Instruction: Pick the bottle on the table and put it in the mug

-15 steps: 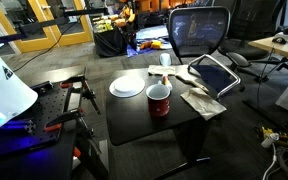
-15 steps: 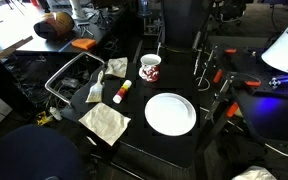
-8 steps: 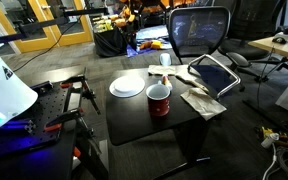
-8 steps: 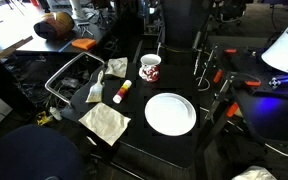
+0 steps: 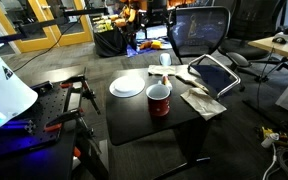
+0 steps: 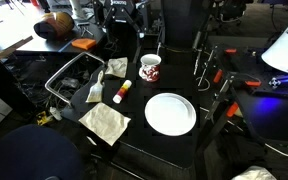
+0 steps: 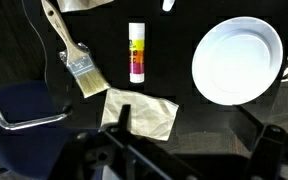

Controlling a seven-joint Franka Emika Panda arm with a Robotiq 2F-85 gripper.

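Locate the bottle [image 7: 136,52] lying flat on the black table [image 7: 179,40], between the brush [image 7: 76,58] and the white plate [image 7: 238,62], touching neither. Find the mug [image 6: 150,67] upright near the table's far edge, apart from the bottle. Note a crumpled napkin [image 7: 142,117] just beside the brush. Around the table: office chair [image 5: 199,30], basketball [image 6: 54,25], pale desk [image 5: 284,45]. Pincer [image 7: 179,150]: at the lower edge of the wrist view; released.
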